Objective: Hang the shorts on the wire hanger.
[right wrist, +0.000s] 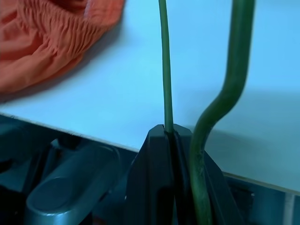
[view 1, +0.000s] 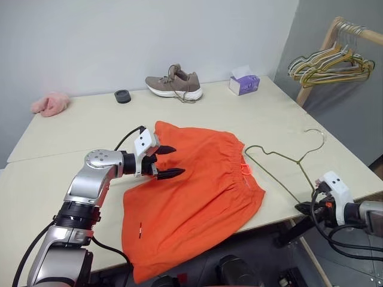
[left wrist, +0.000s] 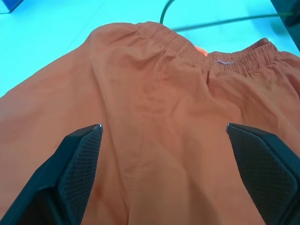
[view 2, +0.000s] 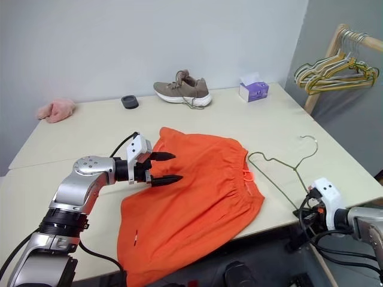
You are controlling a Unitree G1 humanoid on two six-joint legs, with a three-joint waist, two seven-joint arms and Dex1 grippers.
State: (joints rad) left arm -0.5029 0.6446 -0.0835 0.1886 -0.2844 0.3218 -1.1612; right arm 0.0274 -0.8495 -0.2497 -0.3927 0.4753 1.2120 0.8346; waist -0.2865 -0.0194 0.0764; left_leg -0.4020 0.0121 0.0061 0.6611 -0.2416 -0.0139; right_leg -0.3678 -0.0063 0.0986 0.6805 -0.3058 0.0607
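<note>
The table carries the shorts, spread flat mid-frame, waistband running diagonally toward the right. The wire hanger lies just right of that waistband, hook pointing upper right. The left gripper hovers wide open over the shorts' upper-left part. At lower right, off the table's edge, the right gripper pinches the hanger's wire.

Bright even light, soft shadows; wrist views blue-tinted, near parts blurred.

Bare table between the shorts and back edge, shoe, tissue box, black puck lining that edge, hanger reaching the front edge
</note>
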